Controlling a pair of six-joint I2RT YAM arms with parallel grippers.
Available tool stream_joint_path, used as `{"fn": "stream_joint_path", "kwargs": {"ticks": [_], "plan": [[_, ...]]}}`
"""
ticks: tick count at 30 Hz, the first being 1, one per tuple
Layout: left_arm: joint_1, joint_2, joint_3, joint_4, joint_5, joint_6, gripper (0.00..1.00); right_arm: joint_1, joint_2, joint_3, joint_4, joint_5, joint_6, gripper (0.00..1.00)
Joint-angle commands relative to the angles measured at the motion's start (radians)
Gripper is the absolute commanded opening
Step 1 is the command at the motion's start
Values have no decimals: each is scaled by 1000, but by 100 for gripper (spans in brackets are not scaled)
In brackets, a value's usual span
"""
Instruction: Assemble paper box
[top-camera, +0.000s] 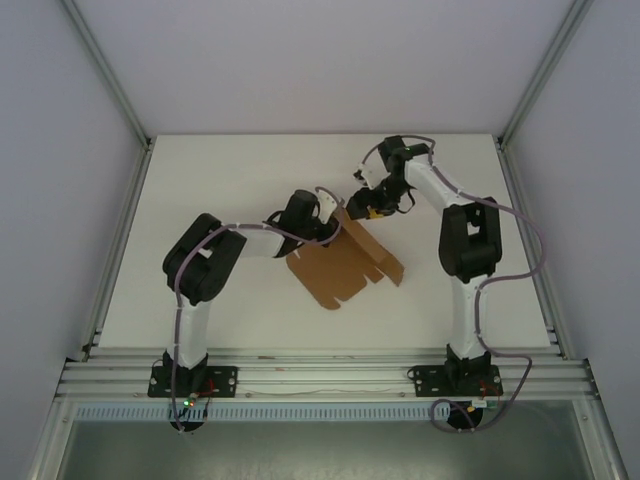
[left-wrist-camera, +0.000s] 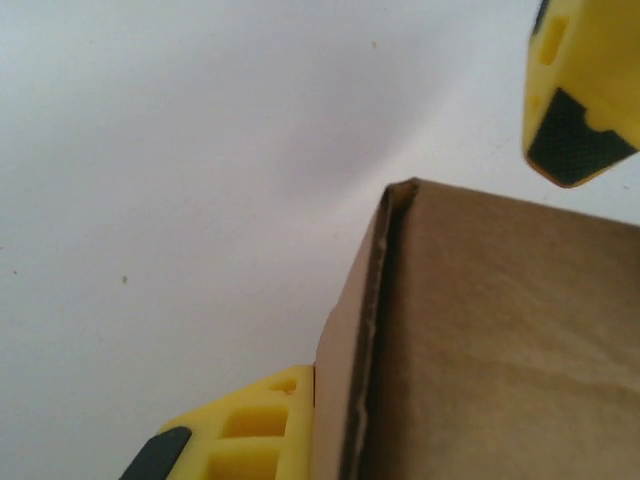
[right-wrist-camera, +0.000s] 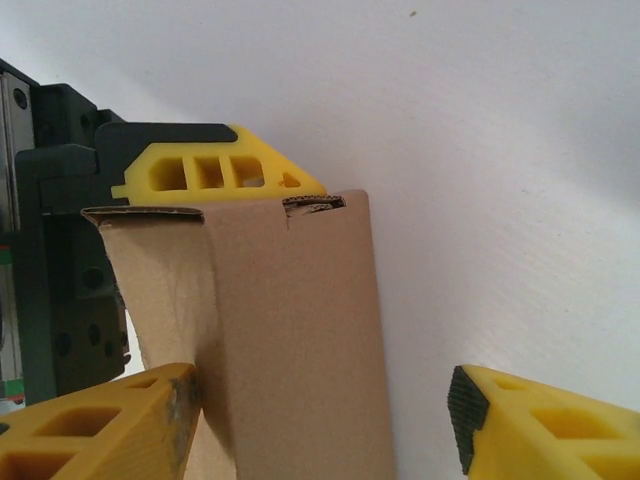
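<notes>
The paper box is brown die-cut cardboard lying mostly flat mid-table, with its far flaps folded up. My left gripper is shut on the upright flap. One of its yellow fingers presses the flap's outer face, and the other is visible past the card's edge. My right gripper stands open around the same raised panel. Its left finger touches the card and its right finger stands apart from it. The left gripper's finger shows behind the panel's top edge.
The white table is bounded by aluminium posts at the sides and a rail along the near edge where both arm bases sit. Bare table surface lies left of and behind the box.
</notes>
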Motion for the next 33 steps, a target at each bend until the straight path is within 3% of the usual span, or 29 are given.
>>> {"fn": "stream_joint_path", "kwargs": {"ticks": [1,4,6,9,15,18,23,25,29,33], "plan": [[-12,32,13,-25,-230,-63,0,1,7,-33,-26,87,40,73],[-31,5,-14,-36,-381,-87,0,2,-87,-76,61,138,132,80],[-37,-6,-17,-73,-433,-108,0,3,-183,-137,160,184,212,100],[-37,-63,-71,-66,-404,-155,0,3,-324,-225,245,275,279,100],[-13,-278,-115,-206,-267,-283,0,1,-601,-413,242,346,135,100],[-10,-368,-128,-300,-250,-318,0,2,-730,-486,232,301,123,100],[4,-473,-124,-464,-212,-361,0,1,-903,-587,262,122,102,100],[7,-510,-135,-482,-186,-372,0,0,-946,-613,290,131,97,100],[9,-577,-132,-512,-135,-386,0,1,-958,-629,325,80,103,85],[9,-599,-113,-549,-153,-391,0,1,-912,-618,351,61,138,56]]}}
